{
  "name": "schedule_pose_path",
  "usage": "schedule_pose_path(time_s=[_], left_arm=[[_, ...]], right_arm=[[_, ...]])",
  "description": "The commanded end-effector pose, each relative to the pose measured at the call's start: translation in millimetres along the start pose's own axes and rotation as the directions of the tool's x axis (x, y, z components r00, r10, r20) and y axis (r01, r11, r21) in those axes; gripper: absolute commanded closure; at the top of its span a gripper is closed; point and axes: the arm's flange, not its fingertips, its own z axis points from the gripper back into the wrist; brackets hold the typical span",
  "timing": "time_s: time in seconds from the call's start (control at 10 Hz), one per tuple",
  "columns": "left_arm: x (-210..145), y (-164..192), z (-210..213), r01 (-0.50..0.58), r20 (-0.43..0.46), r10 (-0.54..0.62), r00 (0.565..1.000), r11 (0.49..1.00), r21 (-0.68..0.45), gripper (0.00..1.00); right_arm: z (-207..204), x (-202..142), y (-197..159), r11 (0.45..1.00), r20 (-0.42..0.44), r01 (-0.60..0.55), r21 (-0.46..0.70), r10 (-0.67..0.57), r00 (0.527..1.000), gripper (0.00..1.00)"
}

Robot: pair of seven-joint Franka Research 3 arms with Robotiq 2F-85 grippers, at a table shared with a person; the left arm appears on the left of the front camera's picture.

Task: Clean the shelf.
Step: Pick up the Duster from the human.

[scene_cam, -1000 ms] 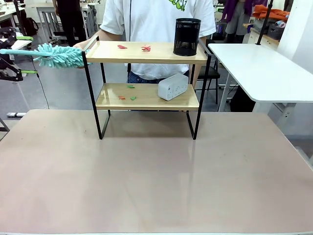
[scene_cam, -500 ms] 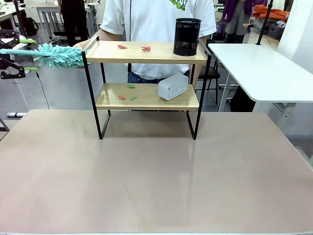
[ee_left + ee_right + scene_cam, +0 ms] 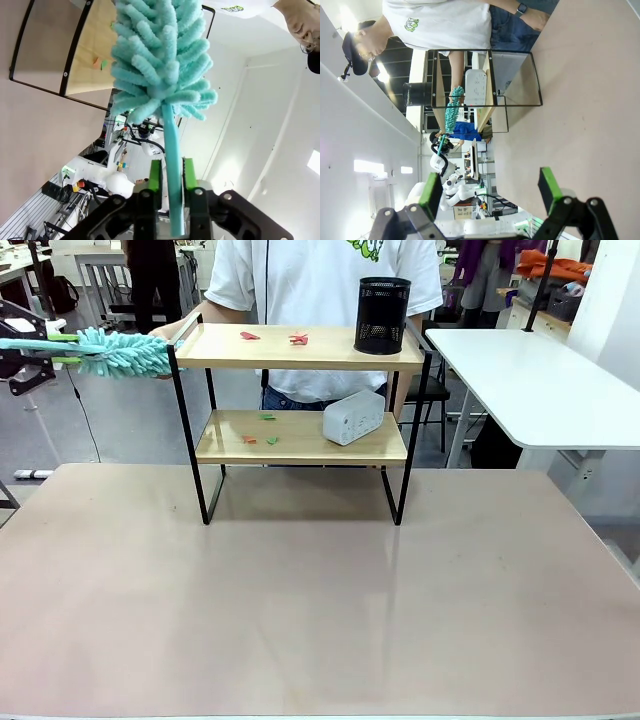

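Left wrist view: the fluffy teal duster (image 3: 162,70) is clamped by the left gripper (image 3: 172,173), seemingly beside the black-framed wooden shelf (image 3: 99,31). The right gripper (image 3: 489,190) is spread wide.

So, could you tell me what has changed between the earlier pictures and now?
The left gripper closed its jaws on the handle of the duster; a second ago they stood open, one above and one below it. The duster barely shifted, its head still at the left end of the shelf. The paper scraps, mesh cup and white box stayed put.
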Motion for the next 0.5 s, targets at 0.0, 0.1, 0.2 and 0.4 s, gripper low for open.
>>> schedule_pose_path(time_s=[0.0,0.1,0.2,0.4], left_arm=[[-1.9,0.4,-4.5,-0.007,0.016,0.007,1.0,1.0,-0.015,1.0],[-2.0,0.7,-4.9,-0.008,0.013,0.008,1.0,1.0,-0.015,1.0],[-1.6,0.8,-4.5,-0.008,0.009,0.008,1.0,1.0,-0.015,1.0],[-1.0,1.6,-5.1,-0.012,0.002,0.012,1.0,1.0,-0.014,1.0]], right_arm=[[-0.2,-1.5,2.1,1.0,-0.007,-0.012,0.004,0.012,1.0,0.0],[-0.2,-1.5,2.1,1.0,-0.007,-0.012,0.004,0.012,1.0,0.0],[-0.2,-1.5,2.1,1.0,-0.007,-0.012,0.004,0.012,1.0,0.0],[-0.2,-1.5,2.1,1.0,-0.007,-0.012,0.004,0.012,1.0,0.0]])
